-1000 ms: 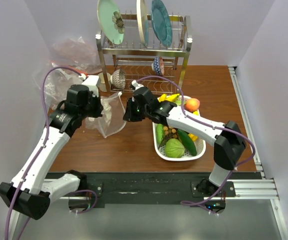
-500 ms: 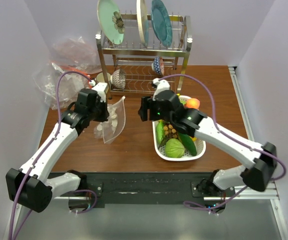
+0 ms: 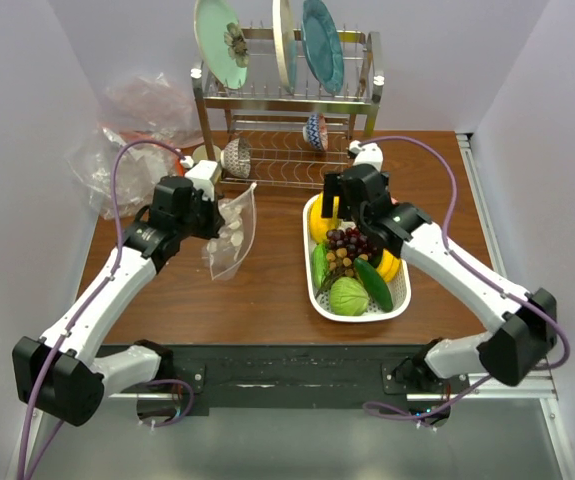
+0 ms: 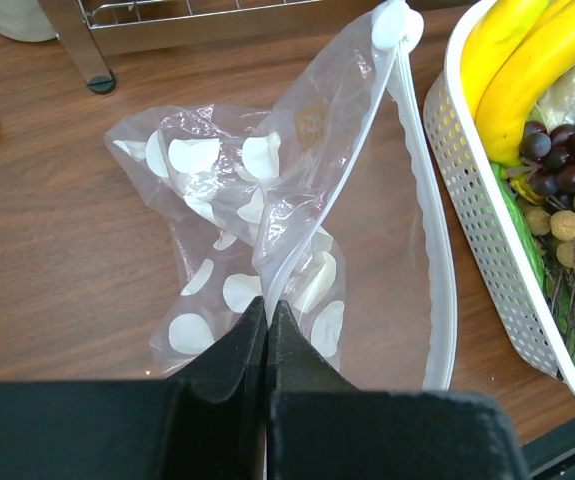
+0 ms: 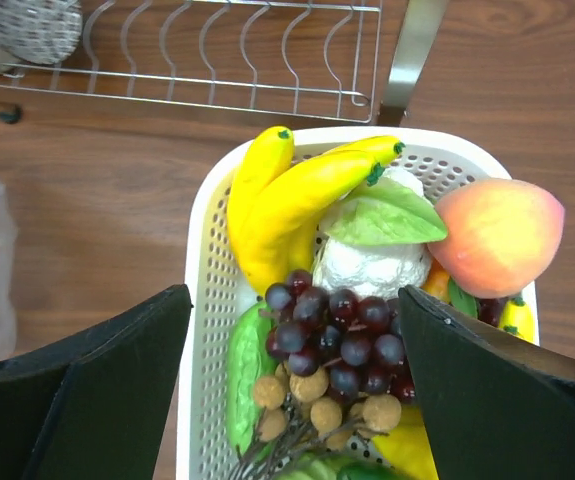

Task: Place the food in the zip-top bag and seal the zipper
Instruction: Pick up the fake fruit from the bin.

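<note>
Left pincer [image 4: 266,310] is clamped on the dotted zip-top bag [image 3: 229,235], centre-left in the overhead view. Right pincer [image 5: 292,335] hangs wide above the white basket [image 5: 195,300]. Food-picking stage; next, descend onto the bananas [image 5: 292,200] and close.

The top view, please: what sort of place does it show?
Probably a mock kitchen counter in a robot test cell: a metal dish rack holding plates, a white basket of toy food, all on a wooden table.

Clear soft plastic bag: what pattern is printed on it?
Clear plastic bag: white polka dots, best in left wrist view.
</note>
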Robot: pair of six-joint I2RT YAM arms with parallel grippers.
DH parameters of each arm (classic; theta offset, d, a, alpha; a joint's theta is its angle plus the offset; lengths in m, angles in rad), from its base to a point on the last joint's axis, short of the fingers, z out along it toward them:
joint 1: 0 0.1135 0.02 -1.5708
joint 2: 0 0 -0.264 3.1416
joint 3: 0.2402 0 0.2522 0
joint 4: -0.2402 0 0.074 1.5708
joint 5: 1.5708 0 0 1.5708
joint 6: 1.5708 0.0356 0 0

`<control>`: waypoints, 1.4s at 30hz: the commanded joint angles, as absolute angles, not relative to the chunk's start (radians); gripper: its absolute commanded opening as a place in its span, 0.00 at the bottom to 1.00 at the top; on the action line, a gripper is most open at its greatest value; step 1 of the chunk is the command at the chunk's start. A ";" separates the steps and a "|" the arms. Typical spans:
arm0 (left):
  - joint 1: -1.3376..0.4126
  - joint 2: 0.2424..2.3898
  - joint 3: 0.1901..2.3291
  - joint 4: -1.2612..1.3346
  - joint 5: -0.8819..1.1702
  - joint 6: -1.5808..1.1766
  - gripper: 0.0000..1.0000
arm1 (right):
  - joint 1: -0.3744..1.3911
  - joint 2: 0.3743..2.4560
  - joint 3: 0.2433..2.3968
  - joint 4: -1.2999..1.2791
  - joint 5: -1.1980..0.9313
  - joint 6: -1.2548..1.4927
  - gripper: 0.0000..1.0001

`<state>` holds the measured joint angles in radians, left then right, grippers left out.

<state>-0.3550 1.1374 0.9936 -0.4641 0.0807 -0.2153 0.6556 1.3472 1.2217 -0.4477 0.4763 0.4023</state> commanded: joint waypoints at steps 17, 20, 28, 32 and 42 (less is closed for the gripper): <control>-0.359 1.080 0.896 -0.331 0.140 -0.192 0.00 | 0.578 1.738 1.460 -0.437 0.729 0.768 0.84; -0.359 1.081 0.894 -0.331 0.138 -0.190 0.00 | 0.574 1.770 1.466 -0.428 0.741 0.782 0.76; -0.359 1.078 0.890 -0.333 0.130 -0.187 0.00 | 0.569 1.706 1.405 -0.388 0.808 0.772 0.21; -0.359 1.095 0.900 -0.341 0.137 -0.190 0.00 | 0.569 1.620 1.378 -0.357 0.782 0.715 0.15; -0.359 1.144 0.983 -0.411 0.150 -0.207 0.00 | 0.568 1.342 1.209 -0.163 0.601 0.736 0.16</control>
